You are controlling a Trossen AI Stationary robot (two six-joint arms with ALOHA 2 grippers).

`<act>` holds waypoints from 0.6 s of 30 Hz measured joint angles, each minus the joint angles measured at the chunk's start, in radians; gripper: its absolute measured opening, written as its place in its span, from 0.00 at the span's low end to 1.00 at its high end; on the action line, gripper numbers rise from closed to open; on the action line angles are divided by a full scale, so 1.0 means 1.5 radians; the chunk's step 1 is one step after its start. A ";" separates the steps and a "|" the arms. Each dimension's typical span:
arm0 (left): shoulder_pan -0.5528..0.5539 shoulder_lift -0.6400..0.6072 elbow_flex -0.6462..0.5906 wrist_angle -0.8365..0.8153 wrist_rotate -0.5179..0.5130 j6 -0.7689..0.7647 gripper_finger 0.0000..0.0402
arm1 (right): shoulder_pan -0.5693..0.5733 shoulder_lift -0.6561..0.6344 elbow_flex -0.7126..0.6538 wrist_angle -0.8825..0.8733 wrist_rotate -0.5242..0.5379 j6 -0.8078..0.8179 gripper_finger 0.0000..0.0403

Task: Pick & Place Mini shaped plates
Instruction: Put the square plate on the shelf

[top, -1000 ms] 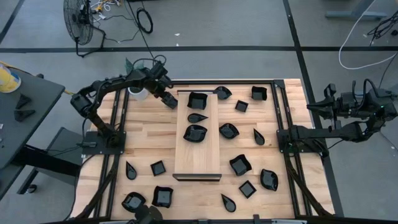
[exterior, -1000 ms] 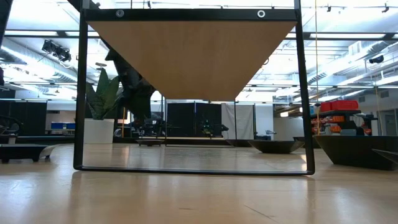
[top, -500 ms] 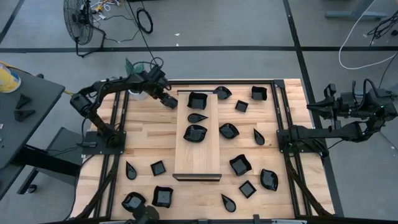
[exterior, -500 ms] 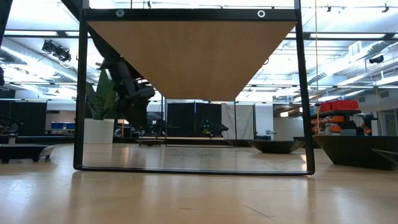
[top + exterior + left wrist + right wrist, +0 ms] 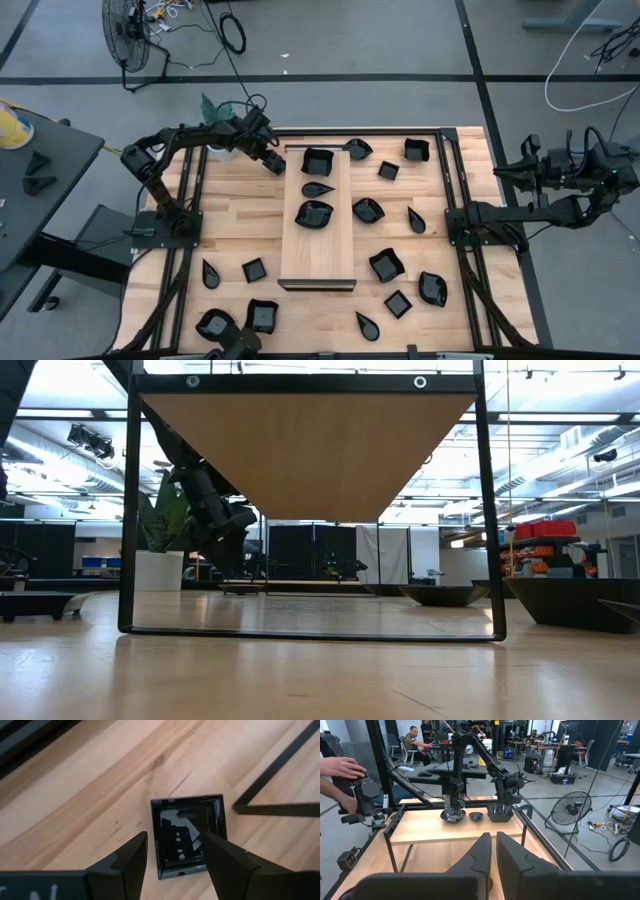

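Note:
Many mini shaped plates, small glossy black dishes, lie scattered on the wooden table. Three sit on the long pale board: a wavy bowl, a teardrop and a leaf shape. My left gripper hangs open over the table's far left part, just left of the board's far end. In the left wrist view its fingers stand on either side of a small square plate that lies flat on the wood. My right gripper is shut and waits off the table's right edge.
A white pot with a green plant stands at the far left corner, close to my left arm. A black metal frame runs around the table. More plates lie right of the board and along the near edge. A person's hand shows beyond the table.
My left arm has shifted its elbow slightly while its gripper has stayed over the same far left spot beside the board. In the low view the gripper has dipped a little toward the table. The plates have not moved.

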 joint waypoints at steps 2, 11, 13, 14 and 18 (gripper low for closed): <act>0.000 0.000 0.000 0.002 -0.005 -0.001 0.48 | 0.000 0.000 0.000 0.000 0.000 0.000 0.08; -0.012 0.000 0.000 -0.012 -0.005 -0.021 0.48 | 0.000 0.000 0.000 0.000 0.000 0.000 0.08; -0.012 0.000 0.000 -0.013 -0.004 -0.037 0.48 | 0.000 0.000 0.000 0.000 0.000 0.000 0.08; -0.013 0.000 0.000 -0.018 -0.005 -0.042 0.48 | 0.000 0.000 0.000 0.000 0.000 0.000 0.08; -0.014 -0.014 0.000 -0.061 -0.026 -0.045 0.48 | 0.000 0.000 0.000 0.000 0.000 0.000 0.08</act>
